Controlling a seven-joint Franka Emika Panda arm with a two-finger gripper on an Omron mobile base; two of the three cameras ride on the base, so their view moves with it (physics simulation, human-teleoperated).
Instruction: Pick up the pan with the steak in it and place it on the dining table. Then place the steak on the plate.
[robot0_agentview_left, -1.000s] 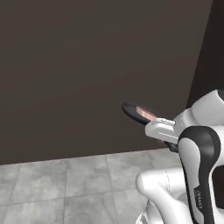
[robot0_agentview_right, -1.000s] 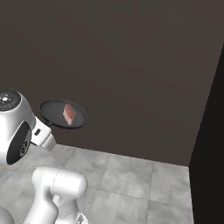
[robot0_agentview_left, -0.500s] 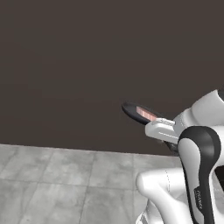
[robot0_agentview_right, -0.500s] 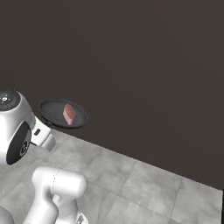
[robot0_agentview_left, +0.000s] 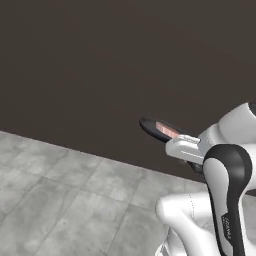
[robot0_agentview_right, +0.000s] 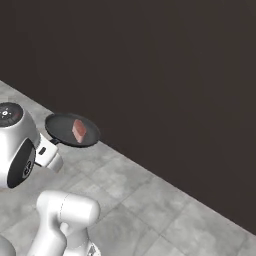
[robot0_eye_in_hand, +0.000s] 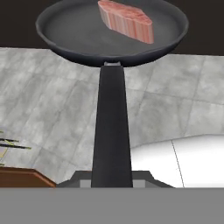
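- While the arm holds it clear of the floor, the pan (robot0_eye_in_hand: 109, 33) sits at the top of the hand view, its round dark bowl level and its long black handle (robot0_eye_in_hand: 111, 131) running straight down to the bottom centre of the frame.
- Gripper (robot0_eye_in_hand: 111, 181) state: closed on the handle's near end — the handle passes between the two dark tips at the bottom of the hand view.
- Steak (robot0_eye_in_hand: 127, 21): a pinkish-red slab with paler streaks, lying inside the pan toward its far right part, touching the pan floor.
- Left base view: the pan (robot0_agentview_left: 156, 131) appears edge-on at centre right, just left of the white hand, with the steak (robot0_agentview_left: 167, 131) visible as a pink strip inside it.
- Right base view: the pan (robot0_agentview_right: 67, 131) is at centre left, just right of the white arm; the steak (robot0_agentview_right: 79, 131) lies in the pan's right half.
- Surroundings: a grey tiled floor (robot0_agentview_right: 150, 200) lies below the pan, and a dark flat wall (robot0_agentview_left: 100, 60) fills the upper part of both base views — the pan is set against it.
- A brown wooden edge (robot0_eye_in_hand: 24, 178) shows at the lower left of the hand view.
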